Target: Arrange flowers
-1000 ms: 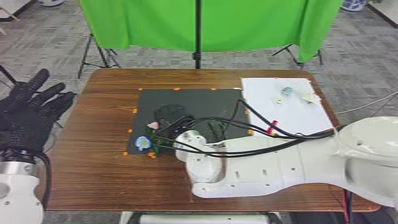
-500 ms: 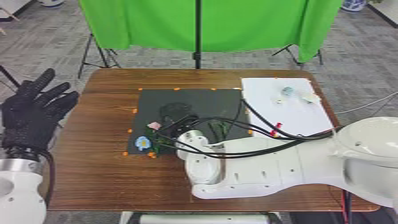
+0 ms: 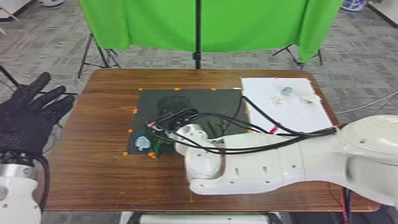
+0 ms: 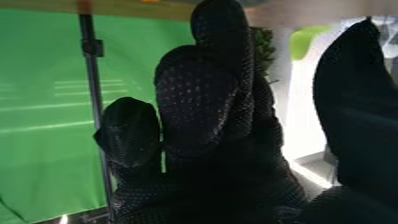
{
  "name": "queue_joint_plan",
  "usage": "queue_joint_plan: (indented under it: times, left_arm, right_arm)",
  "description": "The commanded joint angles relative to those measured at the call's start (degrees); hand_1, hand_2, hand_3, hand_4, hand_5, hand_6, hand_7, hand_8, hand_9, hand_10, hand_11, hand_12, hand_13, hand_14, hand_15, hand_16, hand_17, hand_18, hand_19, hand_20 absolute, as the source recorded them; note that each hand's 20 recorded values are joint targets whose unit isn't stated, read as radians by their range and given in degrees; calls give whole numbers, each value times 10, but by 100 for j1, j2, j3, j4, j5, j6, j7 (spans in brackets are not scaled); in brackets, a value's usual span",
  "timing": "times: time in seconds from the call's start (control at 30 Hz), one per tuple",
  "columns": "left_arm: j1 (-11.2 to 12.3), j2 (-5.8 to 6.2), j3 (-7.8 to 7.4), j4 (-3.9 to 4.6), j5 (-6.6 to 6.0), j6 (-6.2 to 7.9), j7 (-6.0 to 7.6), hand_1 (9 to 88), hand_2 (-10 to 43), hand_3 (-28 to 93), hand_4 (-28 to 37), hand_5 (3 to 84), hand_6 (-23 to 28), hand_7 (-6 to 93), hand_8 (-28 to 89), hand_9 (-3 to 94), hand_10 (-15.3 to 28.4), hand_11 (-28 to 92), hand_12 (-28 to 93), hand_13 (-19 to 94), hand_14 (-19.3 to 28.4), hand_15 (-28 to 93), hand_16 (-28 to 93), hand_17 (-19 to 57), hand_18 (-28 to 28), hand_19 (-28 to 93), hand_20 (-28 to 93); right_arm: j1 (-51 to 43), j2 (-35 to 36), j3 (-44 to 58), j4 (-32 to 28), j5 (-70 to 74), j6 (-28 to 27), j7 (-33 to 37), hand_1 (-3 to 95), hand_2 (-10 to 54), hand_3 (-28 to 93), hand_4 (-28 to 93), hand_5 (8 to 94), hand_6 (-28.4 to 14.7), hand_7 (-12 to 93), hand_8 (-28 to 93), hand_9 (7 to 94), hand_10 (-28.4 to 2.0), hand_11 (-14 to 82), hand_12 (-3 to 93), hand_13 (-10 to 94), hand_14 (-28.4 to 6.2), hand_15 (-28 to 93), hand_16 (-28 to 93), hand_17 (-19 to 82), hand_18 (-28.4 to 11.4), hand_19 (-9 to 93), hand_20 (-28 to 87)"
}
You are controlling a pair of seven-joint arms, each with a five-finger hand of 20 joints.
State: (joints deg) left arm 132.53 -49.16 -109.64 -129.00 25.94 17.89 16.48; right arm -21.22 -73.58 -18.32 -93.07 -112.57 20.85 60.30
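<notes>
"Blue flower [image 3: 143, 143] is lying on the black mat [image 3: 210, 99], near-left corner, with green stems [image 3: 161, 146] just beside it. What's gonna bite you here?"

"Mostly your right hand [image 4: 197, 102], ngl. It's over the mat, fingers curled in. There's a leafy bit [image 4: 264, 47] right by the fingers, but I can't tell if you've got hold of it."

"So if you haven't?"

"Then you close on air, or nudge it off somewhere. And those black cables [image 3: 240, 151] hang near the stems, so a low sweep could snag them and drag the blue one off the mat."

"And the left hand [image 3: 31, 117]?"

"Open, empty by the look of it, well left of the mat. Low risk while you park it there."
</notes>
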Motion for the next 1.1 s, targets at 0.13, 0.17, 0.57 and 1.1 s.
queue_joint_plan:
  times: [0.13,0.17,0.57,1.1]
  left_arm:
    - [368,-228,-170,-134,-8,74,17,202,67,760,-283,312,69,105,-77,288,184,249,120,222,266,519,-93,-87,273,589,80]
    - [432,-268,-203,-165,4,87,21,201,68,760,-283,312,69,105,-77,288,184,249,119,222,266,519,-93,-87,273,588,80]
    - [846,-493,-422,-376,55,151,92,201,69,759,-283,312,68,105,-77,287,184,248,120,222,266,518,-93,-87,273,589,80]
    - [545,-367,-181,-283,46,97,141,201,72,759,-283,311,69,105,-77,288,185,247,120,222,266,519,-92,-87,273,589,79]
  right_arm:
    - [238,387,506,-390,-5,306,-231,326,-95,701,-283,694,-27,186,-116,817,-127,324,180,818,-54,676,173,506,-192,932,436]
    - [268,531,581,-470,9,321,-272,319,-95,703,-281,693,-29,184,-116,814,-130,320,178,813,-59,670,171,503,-193,932,430]
    - [-392,2892,2303,-910,553,-251,-662,313,-59,757,-249,618,-41,165,-114,696,-167,223,147,720,-95,652,144,421,-199,932,303]
    - [-426,3863,2407,123,1601,-1013,-978,309,-62,789,-263,524,-33,159,-116,565,-170,162,136,648,-103,672,118,366,-187,932,240]
